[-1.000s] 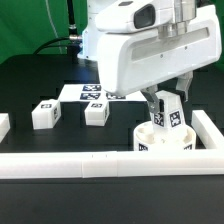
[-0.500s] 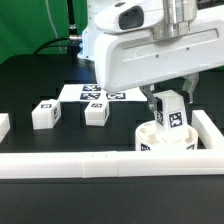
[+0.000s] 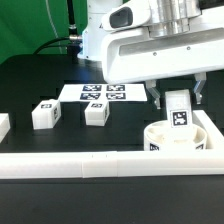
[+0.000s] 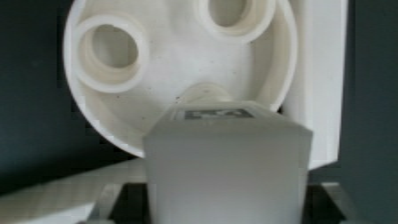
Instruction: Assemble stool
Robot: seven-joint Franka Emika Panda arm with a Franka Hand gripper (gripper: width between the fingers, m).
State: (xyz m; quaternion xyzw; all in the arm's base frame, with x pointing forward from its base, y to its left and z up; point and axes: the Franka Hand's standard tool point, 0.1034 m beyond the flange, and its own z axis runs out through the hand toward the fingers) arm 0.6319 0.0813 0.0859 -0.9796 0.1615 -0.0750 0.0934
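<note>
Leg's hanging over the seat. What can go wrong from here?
1. In the wrist view the two visible sockets lie off to the side of the leg; the leg is at the third socket and may not be fully seated.
2. Nothing visible holds the seat beside the rail; a skewed push from the gripper may shift it.

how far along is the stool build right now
Early. Done: the seat sits in the corner of the rails. In hand: the end effector grips one leg at the seat, not clearly seated. Left: two loose legs lie on the table; the visible sockets are empty.
</note>
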